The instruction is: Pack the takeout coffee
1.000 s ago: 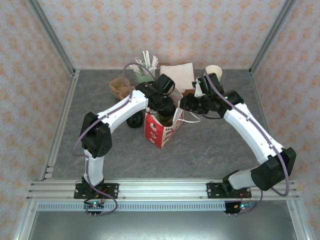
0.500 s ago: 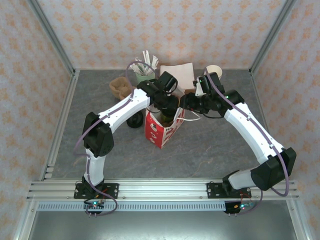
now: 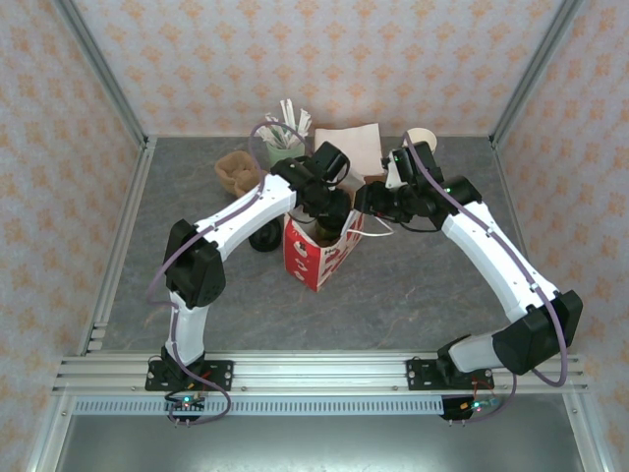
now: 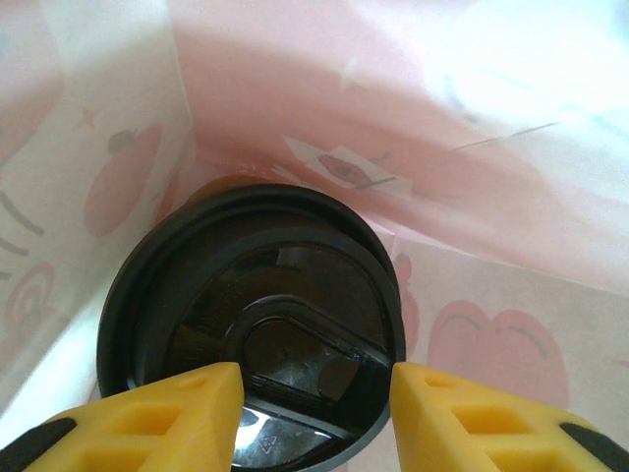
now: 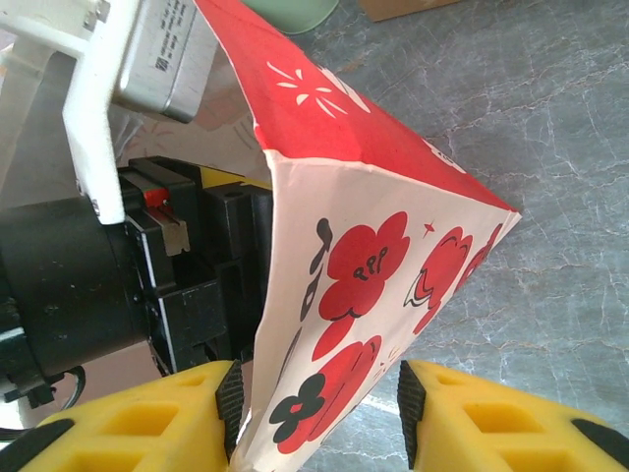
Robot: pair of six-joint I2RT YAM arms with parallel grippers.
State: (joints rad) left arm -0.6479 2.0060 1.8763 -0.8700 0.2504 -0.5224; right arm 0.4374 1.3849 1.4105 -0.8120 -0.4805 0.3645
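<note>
**Both arms meet at the paper bag, coffee cup inside it**

Nearest, the two arms rise from their bases at the front rail of the grey table (image 3: 413, 295). The left arm (image 3: 192, 270) bends at a dark elbow above its base, and its white forearm runs up and to the right towards the middle. The right arm (image 3: 536, 329) folds out wide to the right, and its forearm slants up and left to the same place.

Between them stands the red and white paper bag (image 3: 313, 258), upright with its mouth open. The left wrist tips steeply down into that mouth. Seen from the wrist, the left gripper (image 4: 316, 379) has its yellow fingers (image 4: 177, 418) moderately parted and clear of the coffee cup (image 4: 251, 315). The cup sits deeper in the bag with its black lid facing up, close to the bag's walls, and nothing grips it.

The right gripper (image 5: 316, 374) slants down from the right at the bag's rim. Its jaws are parted with a corner of the bag's wall between them, and a strip of table shows beside the right-hand finger.

Further back, a loose black lid (image 3: 263, 239) lies left of the bag. A green cup of sticks (image 3: 283, 149) and a cream-lined cup (image 3: 421, 139) stand near the rear wall.
</note>
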